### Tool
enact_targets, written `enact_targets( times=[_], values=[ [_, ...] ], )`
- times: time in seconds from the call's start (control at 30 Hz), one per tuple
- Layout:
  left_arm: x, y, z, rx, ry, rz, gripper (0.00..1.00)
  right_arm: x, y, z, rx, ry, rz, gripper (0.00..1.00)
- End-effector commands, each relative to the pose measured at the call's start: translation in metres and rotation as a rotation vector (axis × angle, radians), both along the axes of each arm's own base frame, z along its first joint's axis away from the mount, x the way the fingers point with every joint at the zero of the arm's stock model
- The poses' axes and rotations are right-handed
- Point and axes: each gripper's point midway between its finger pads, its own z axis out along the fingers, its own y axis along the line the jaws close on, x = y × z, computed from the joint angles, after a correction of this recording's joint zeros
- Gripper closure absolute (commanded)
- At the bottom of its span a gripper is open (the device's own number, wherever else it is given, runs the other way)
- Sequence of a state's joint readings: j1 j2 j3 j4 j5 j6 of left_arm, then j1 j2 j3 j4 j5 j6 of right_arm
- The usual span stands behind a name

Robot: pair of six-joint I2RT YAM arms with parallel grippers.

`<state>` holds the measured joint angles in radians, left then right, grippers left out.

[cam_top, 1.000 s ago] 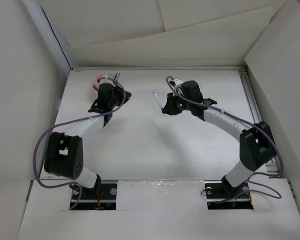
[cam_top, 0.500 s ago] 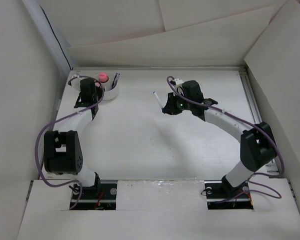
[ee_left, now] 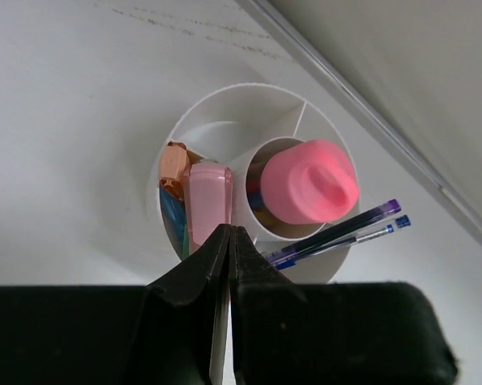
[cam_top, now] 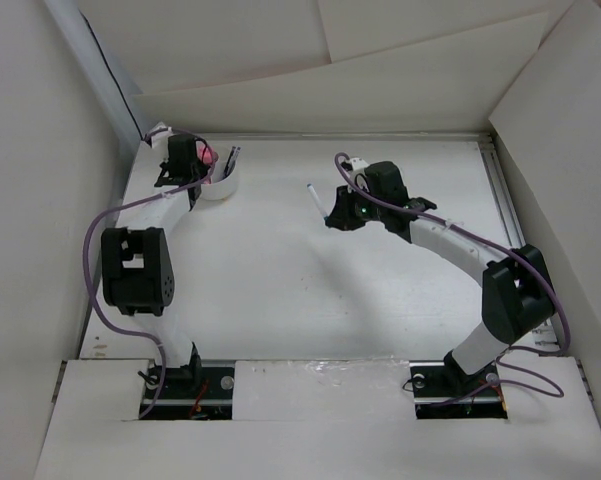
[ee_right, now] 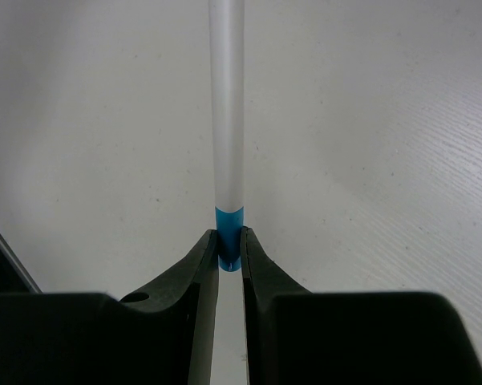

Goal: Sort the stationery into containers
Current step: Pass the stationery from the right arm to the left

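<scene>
White plastic, the thin pen (ee_right: 226, 120) looks light, stiff and slick, likely to pivot since the right claw (ee_right: 228, 241) pinches only its blue-banded end, well right of the cup (ee_left: 212, 108), over which the left claw (ee_left: 229, 233) hangs pressed together, empty.

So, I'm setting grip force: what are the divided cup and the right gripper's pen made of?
The cup: likely thin moulded plastic, smooth white, faint sheen on its dividers. The pen: probably plastic too, smooth whitish barrel with a blue band, pinched in the right gripper.
</scene>
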<state>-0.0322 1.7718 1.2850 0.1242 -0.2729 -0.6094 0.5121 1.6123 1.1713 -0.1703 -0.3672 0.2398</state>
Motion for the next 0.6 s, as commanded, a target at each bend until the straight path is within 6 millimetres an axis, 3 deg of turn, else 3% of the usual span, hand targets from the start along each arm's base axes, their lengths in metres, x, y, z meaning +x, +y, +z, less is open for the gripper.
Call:
enact_targets(
  times=[0.0, 0.27, 0.57],
  values=[
    [0.007, 0.0, 0.016, 0.041, -0.022, -0.032, 1.0, 0.003, 0.005, 0.022, 0.044, -0.072, 0.018, 1.0],
    [0.012, -0.018, -0.021, 0.046, 0.056, -0.076, 1.0, 0.003, 0.005, 0.022, 0.044, -0.072, 0.018, 1.0],
    [0.013, -0.039, -0.028, 0.006, 0.056, -0.131, 1.0, 0.003, 0.005, 0.022, 0.044, -0.072, 0.018, 1.0]
  ],
)
